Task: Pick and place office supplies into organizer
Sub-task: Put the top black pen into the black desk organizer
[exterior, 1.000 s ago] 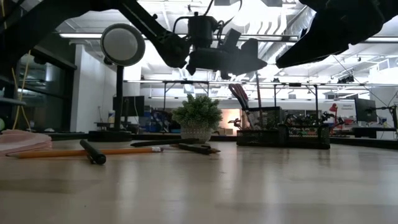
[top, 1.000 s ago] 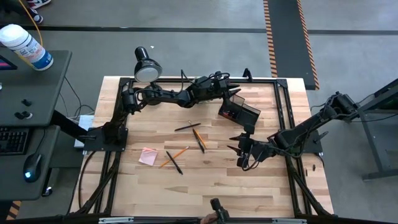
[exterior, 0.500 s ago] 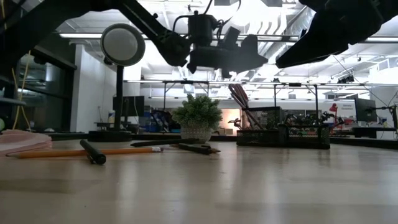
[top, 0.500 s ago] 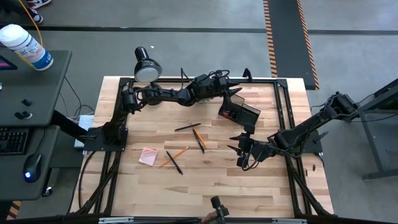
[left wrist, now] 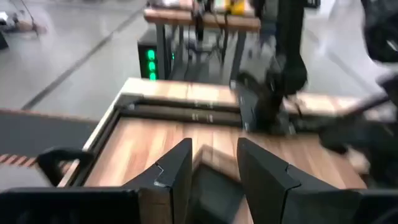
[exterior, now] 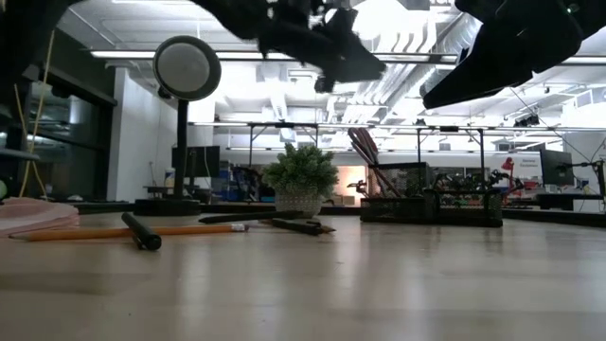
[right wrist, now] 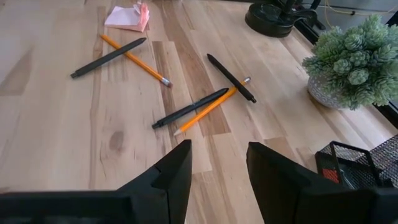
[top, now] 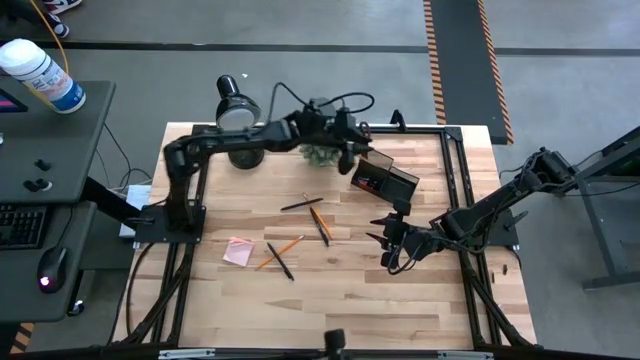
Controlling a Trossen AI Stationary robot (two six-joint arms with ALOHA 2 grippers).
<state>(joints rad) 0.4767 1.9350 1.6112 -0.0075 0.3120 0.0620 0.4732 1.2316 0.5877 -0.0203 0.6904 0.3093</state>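
Observation:
The black mesh organizer [top: 388, 180] stands at the table's far right, and red-handled scissors [top: 367, 184] stick out of it, slanting. On the table's middle lie two orange pencils [top: 320, 222] [top: 284, 246] and three black pens [top: 301, 204] [top: 280, 261], with the pink sticky pad [top: 238, 250] to their left. My left gripper [top: 350, 152] hangs open and high, above the organizer's far left corner, beside the plant. My right gripper [top: 384, 242] is open and raised, near of the organizer and right of the pencils [right wrist: 208, 106].
A green plant in a pot [top: 318, 152] and a black desk lamp [top: 236, 112] stand at the far edge. A black frame [top: 455, 180] runs round the table. The near half of the table is bare wood [top: 340, 300].
My left arm has swung up and drawn back a little toward the table's left, and its gripper has risen well above the organizer and turned. My right arm has kept still. The scissors stay in the organizer, and the pens, pencils and pad have not moved.

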